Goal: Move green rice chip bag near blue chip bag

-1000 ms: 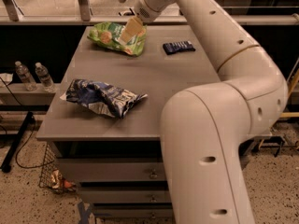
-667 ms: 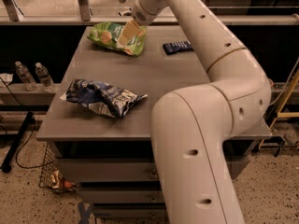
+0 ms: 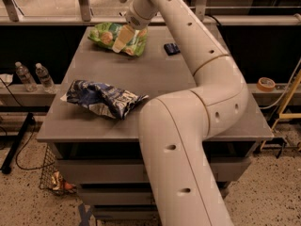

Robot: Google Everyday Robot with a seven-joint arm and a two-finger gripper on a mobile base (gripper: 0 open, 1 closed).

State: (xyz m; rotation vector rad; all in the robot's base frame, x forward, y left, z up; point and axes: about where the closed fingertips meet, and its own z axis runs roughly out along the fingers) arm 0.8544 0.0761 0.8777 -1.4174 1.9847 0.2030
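Observation:
The green rice chip bag (image 3: 109, 36) lies at the far left of the grey table (image 3: 164, 79). My gripper (image 3: 122, 38) reaches down from the far side and sits on or just over the bag's right half. The blue chip bag (image 3: 104, 98), crumpled with silver foil showing, lies near the table's front left, well apart from the green bag. My arm crosses the right part of the view and hides part of the table.
A small flat dark-blue packet (image 3: 171, 48) lies at the far middle of the table. Two water bottles (image 3: 24, 76) stand on a ledge to the left. A tape roll (image 3: 266, 84) lies on a ledge to the right.
The arm's near links have swung left across the view. The gripper stays at the green bag, which has not visibly moved.

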